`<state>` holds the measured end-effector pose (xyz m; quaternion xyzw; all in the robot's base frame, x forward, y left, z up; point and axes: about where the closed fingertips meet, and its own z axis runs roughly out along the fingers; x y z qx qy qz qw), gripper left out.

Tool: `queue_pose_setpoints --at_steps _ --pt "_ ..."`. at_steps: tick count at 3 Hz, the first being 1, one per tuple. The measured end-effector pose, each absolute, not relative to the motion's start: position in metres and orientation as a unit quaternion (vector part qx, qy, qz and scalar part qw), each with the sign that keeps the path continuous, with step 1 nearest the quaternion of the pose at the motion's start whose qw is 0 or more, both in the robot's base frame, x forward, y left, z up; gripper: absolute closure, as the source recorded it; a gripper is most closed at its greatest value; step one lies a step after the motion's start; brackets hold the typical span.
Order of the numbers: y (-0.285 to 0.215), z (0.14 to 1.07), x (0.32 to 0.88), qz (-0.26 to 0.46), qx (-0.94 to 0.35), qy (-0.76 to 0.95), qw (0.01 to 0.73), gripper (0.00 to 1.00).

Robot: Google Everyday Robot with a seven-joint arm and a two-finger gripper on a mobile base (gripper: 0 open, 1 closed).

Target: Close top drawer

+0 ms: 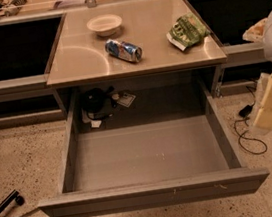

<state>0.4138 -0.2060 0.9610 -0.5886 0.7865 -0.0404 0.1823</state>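
The top drawer (pixel 153 195) is pulled far out toward me below the counter. It is a wide grey metal tray with a flat front panel that has small pale scuffs near its right end. The tray's inside (pixel 147 152) looks empty except at the back left. My gripper (pixel 271 106) is the pale blocky end of the arm at the right edge. It hangs to the right of the drawer's right wall, apart from it and touching nothing.
On the counter (pixel 79 63) stand a white bowl (pixel 104 23), a lying blue can (pixel 123 50) and a green chip bag (pixel 187 31). A black object (pixel 94 101) and papers lie in the back left of the drawer. Black cables (pixel 248 135) lie on the floor at right.
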Motion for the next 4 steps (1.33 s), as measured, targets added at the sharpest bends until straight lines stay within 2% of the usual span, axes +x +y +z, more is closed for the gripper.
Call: queue_pose_setpoints --at_steps 1,3,4 --pt "-0.206 0.918 0.388 -0.010 -0.559 0.801 0.214 0.00" --pt "-0.192 0.797 0.328 0.100 -0.533 0.815 0.204 0.00" --pt "-0.192 0.797 0.328 0.100 -0.533 0.815 0.204 0.00"
